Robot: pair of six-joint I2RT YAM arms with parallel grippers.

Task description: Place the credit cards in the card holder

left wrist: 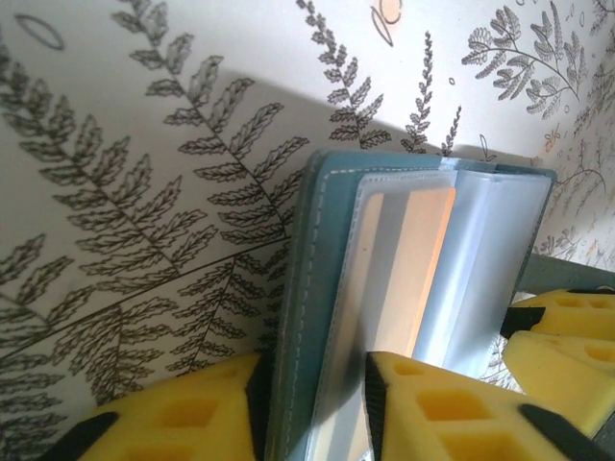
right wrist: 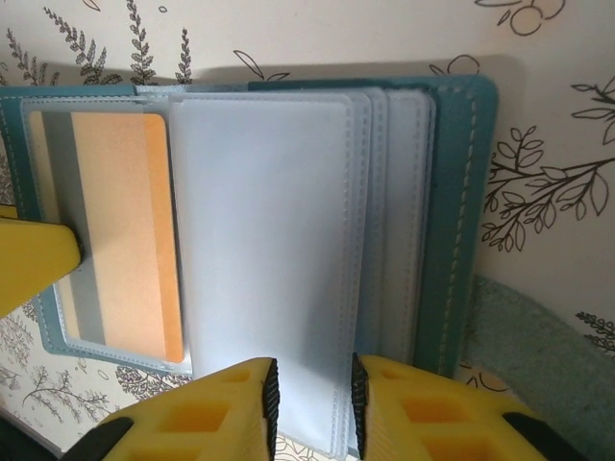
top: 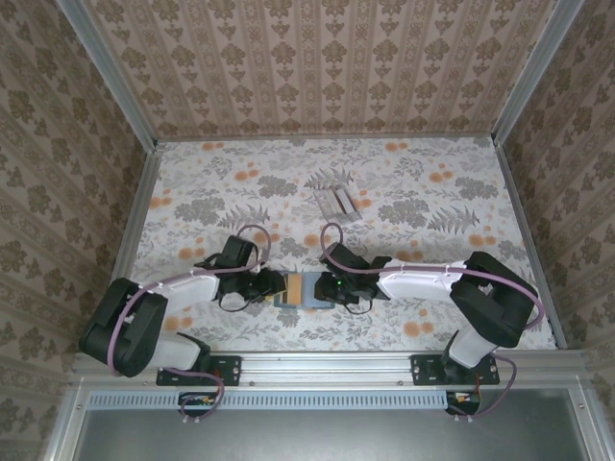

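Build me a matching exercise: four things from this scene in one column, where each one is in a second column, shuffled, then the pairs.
Things
1. orange card
2. grey cards
3. left end effector
4. right end effector

Places
A. astride the card holder's clear sleeves
B. loose on the table, beyond the holder
C. inside a holder pocket
D. astride the edge of the holder's teal cover

Pairs: 1-C, 2-B, 3-D, 4-A
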